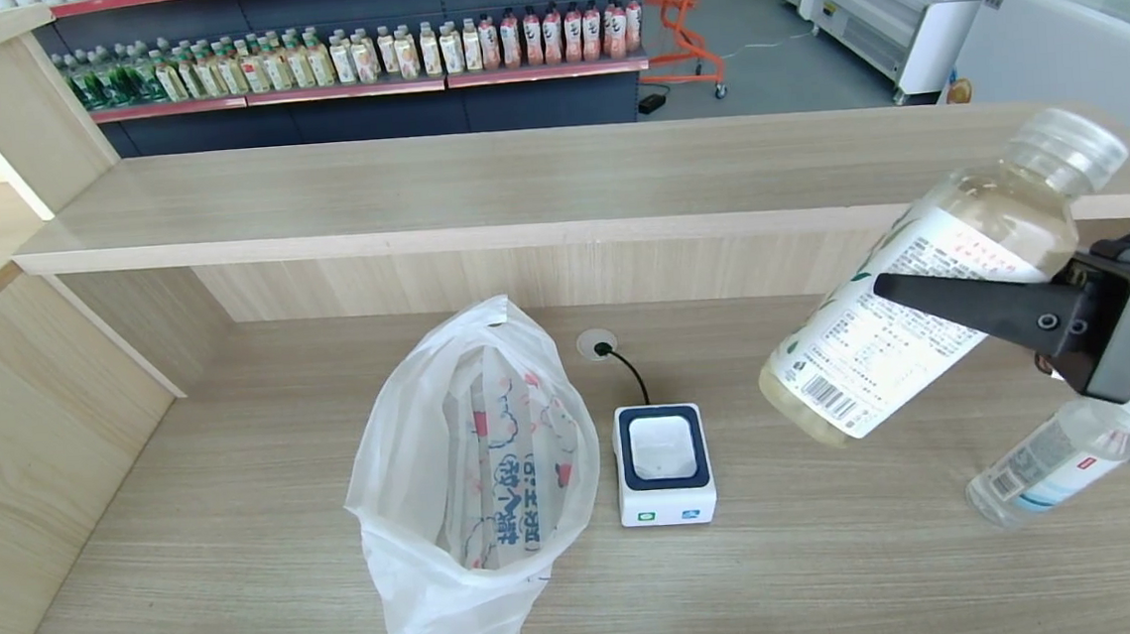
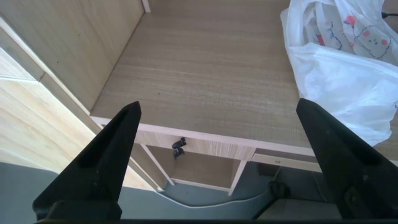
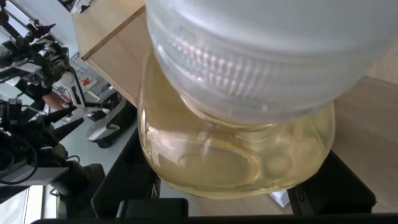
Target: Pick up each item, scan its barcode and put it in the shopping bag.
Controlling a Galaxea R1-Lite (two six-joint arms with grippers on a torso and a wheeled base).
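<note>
Right pincer (image 1: pixel 931 291) clamps the tilted bottle (image 1: pixel 867 365), up and right of the scanner (image 1: pixel 664 461). Left of the scanner, the shopping bag (image 1: pixel 411 527) holds printed packets (image 1: pixel 512 480). Left pincer (image 2: pixel 217 104) gapes wide.

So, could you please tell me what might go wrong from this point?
1. The pale-yellow drink bottle with the white label hangs tilted in the jaws of the right gripper and could slip.
2. Its barcode faces up, away from the white scanner with the dark-blue frame, so the scan may miss.
3. The small clear plastic bottle lying near that gripper could be knocked.
</note>
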